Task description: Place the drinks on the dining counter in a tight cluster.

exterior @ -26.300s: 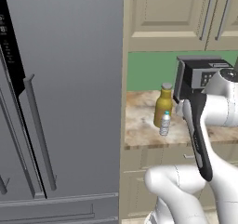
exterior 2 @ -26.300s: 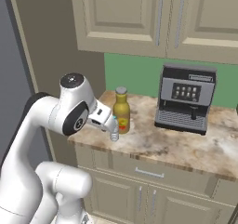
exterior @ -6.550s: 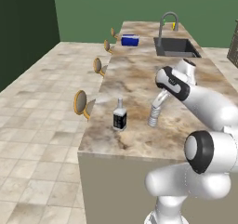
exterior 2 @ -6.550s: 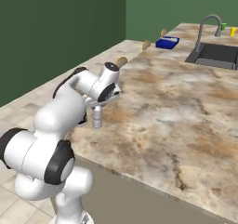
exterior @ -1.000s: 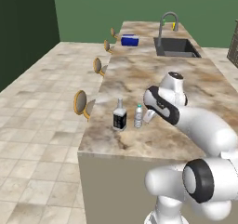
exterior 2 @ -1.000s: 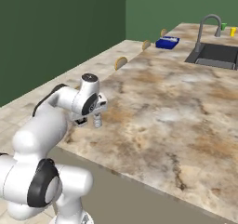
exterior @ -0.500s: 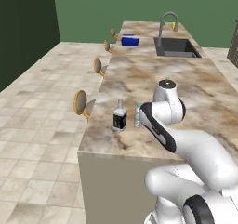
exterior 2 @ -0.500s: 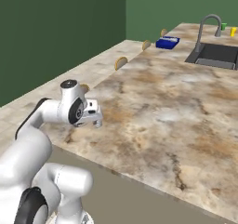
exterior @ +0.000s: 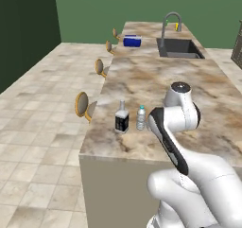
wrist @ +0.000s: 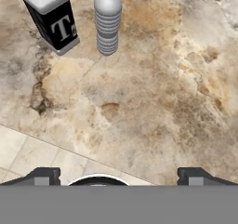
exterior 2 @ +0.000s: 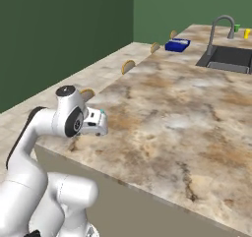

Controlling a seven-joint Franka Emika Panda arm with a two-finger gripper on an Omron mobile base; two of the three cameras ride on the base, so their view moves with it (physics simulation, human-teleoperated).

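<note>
My gripper [wrist: 119, 174] was spread wide, its two tips far apart at the bottom of the hand view with nothing between them, hanging above bare stone near the counter's [exterior: 156, 80] near end. In the right base view the hand [exterior 2: 93, 124] sat at the counter's near left corner.

The water bottle [exterior: 141, 118] stood upright on the counter, and the dark bottle [exterior: 122, 118] stood upright just beside it on its left, a narrow gap between them. In the hand view both showed at the far edge: the water bottle [wrist: 108, 21] ribbed and clear with a blue cap, the dark bottle [wrist: 51, 17] black with white lettering and a white top. Both were near the counter's left edge, well apart from my fingertips.

Farther along the counter lay the sink [exterior: 179, 48] with its curved faucet [exterior: 171, 21], and a blue box [exterior: 132, 41] rested near the left edge beside it. Round stools [exterior: 82, 105] lined the left side over the tiled floor [exterior: 38, 127].
</note>
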